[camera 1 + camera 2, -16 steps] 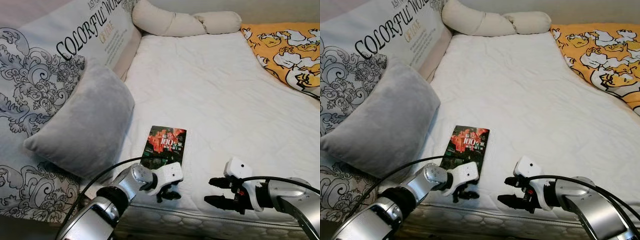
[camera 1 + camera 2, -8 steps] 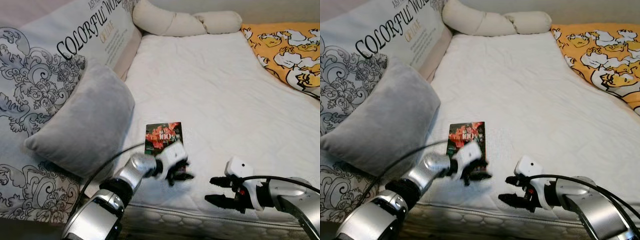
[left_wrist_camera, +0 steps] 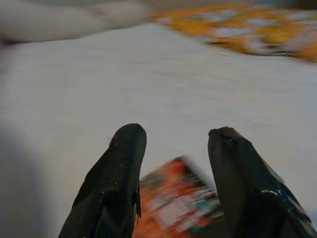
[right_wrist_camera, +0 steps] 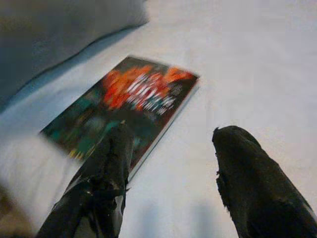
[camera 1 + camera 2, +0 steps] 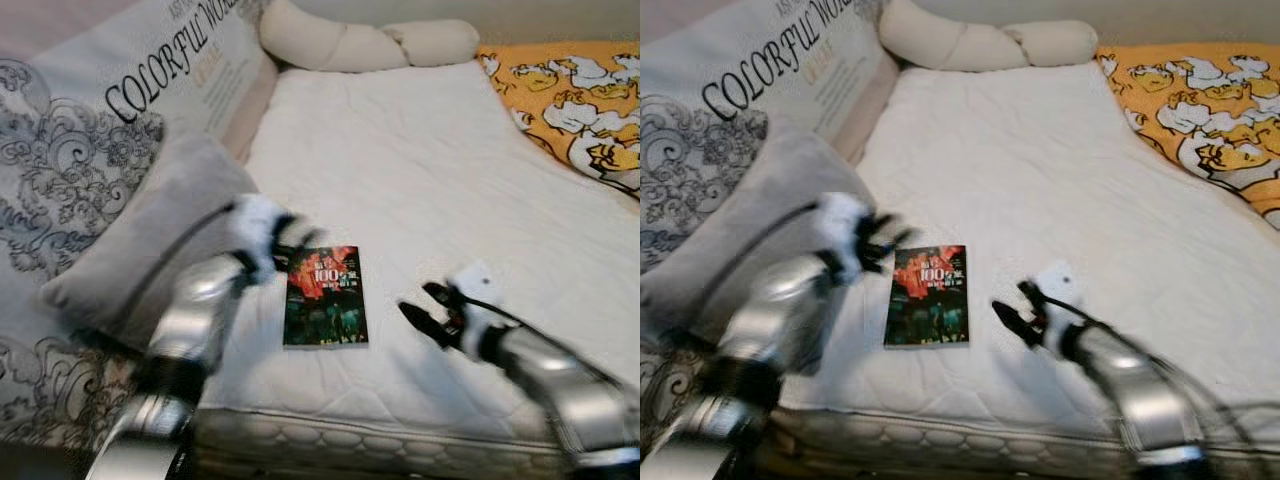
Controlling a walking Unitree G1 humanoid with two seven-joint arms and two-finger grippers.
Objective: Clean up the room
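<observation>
Book: a book (image 5: 325,296) with a dark cover and red print is lying flat on the white bed (image 5: 430,170), close to the front edge of the mattress, just beside the grey pillow (image 5: 150,240).
Long axis: the book's long side is running from the front edge of the bed toward the far end, almost straight away from the robot.
Left pincer: the left pincer (image 5: 292,240) is hovering near the far left corner of the book, between the pillow and the cover. It is blurred in the head views. In the left wrist view its two fingers (image 3: 116,173) are standing apart and holding nothing, with the book below them.
Right pincer: the right pincer (image 5: 420,310) is hanging near the right long edge of the book, pointing toward it. Its fingers (image 4: 106,163) are spread wide and are empty; the book is lying just ahead of them in the right wrist view.
Nearer arm: both are near; the left one seems a little closer to the book, I judge.
Other things: a cream bolster (image 5: 350,42) and an orange blanket (image 5: 580,95) are lying at the far end.
</observation>
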